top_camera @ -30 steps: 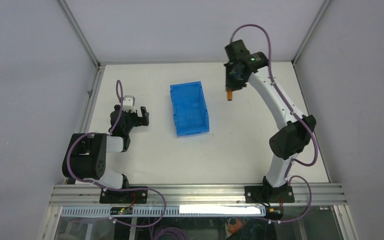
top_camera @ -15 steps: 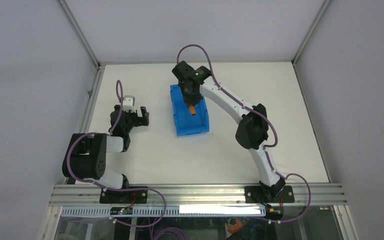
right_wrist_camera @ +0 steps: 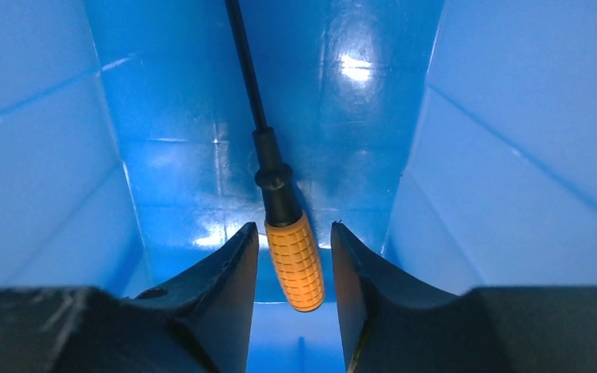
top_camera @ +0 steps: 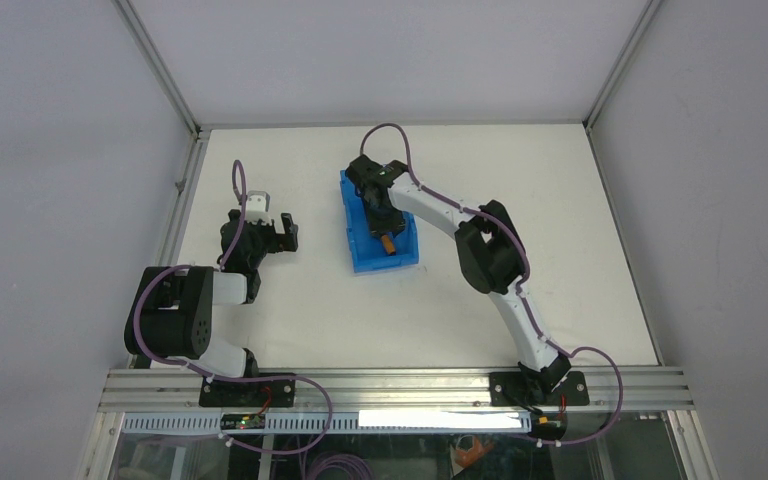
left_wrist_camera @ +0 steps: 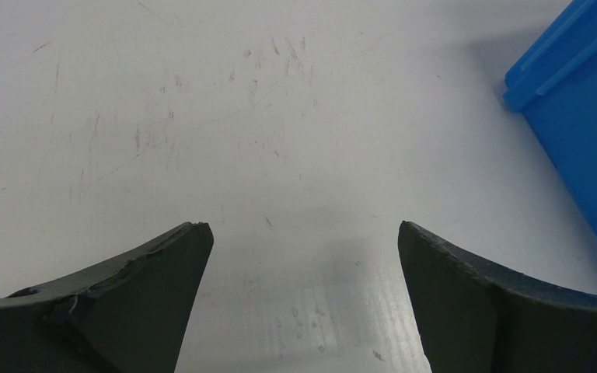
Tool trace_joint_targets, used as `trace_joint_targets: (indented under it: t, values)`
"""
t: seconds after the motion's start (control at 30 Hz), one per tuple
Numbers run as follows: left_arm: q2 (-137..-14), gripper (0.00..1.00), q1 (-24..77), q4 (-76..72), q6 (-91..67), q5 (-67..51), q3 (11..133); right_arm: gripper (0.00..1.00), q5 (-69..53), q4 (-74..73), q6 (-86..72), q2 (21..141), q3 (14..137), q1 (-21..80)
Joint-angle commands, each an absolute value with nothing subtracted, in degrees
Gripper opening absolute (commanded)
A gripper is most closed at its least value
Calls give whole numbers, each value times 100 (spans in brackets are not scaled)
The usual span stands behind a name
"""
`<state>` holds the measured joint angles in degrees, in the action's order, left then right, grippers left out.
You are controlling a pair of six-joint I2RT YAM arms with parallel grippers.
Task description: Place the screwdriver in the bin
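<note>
Grey walls (top_camera: 50, 150) stand around a white table (top_camera: 290, 320), and a metal rail (top_camera: 400, 385) runs along its near edge, where the two arms are fixed. From above, the right gripper (top_camera: 384, 222) reaches down into the blue bin (top_camera: 364, 256) and hides much of the inside. Only a small bit of orange shows under it. The camera on that arm shows more. The screwdriver (right_wrist_camera: 295, 260) is inside the bin, with its orange handle between the two fingers and its thin black shaft pointing away over the shiny blue floor. The far end of the shaft is cut off by the picture's edge. A thin strip of blue shows on each side of the handle, so the pincer is a little open and is not squeezing it. It is hard to tell if the screwdriver lies on the floor or is just above it. The left gripper (left_wrist_camera: 303, 227) sits well apart from the bin, fingers wide open with nothing between them. Under it the table has small scratches (left_wrist_camera: 264, 116).
</note>
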<state>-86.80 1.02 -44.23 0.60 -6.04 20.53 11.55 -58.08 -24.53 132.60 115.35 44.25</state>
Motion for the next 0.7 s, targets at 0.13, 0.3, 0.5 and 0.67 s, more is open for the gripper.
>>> trace_joint_targets:
  t: [0.13,0.3,0.5,0.67]
  values:
    - [-8657,99,45,-4786,12,-667,2136,43,1525,-5710,-2477,12436,11743,4580]
    - [-8657,99,45,-4786,12,-667,2136,48,1502,-5837,-2198,11642,11786,4695]
    - [-8657,99,45,-4786,12,-667,2136,99,1397,-5645,-1537,10237,11073,4672]
    - [-8657,99,45,-4786,12,-667,2136,99,1251,-5272,-1049,9172,9997,4435]
